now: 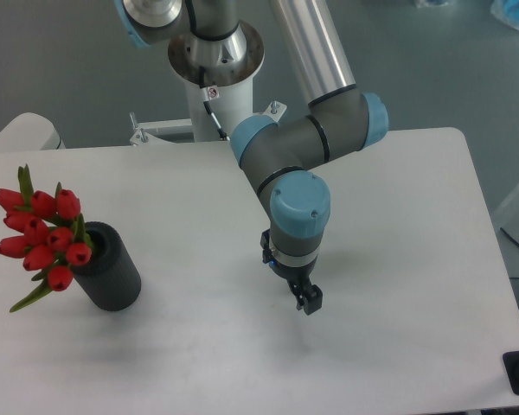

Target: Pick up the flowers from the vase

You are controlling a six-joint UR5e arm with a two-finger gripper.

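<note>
Flowers: the red tulip bunch (41, 235) stood in the vase, leaning out to the left over its rim.
Vase: the dark ribbed cylinder (111, 268) rested on the white surface (398, 259) near its left edge.
Pincer: it (309, 302) hung above mid-surface, well apart from the vase, holding nothing; how far its fingers were parted could not be told.

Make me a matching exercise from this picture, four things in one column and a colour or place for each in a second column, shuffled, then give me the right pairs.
Things:
1. tulip buds
2. vase
3. gripper
4. table

Descriptions:
A. dark and ribbed, standing near the table's left edge
B. white, carrying the vase and tulips
C. red, bunched at the vase's mouth
D. hanging over the middle of the table, well away from the vase

Pairs: 1-C, 2-A, 3-D, 4-B
</note>
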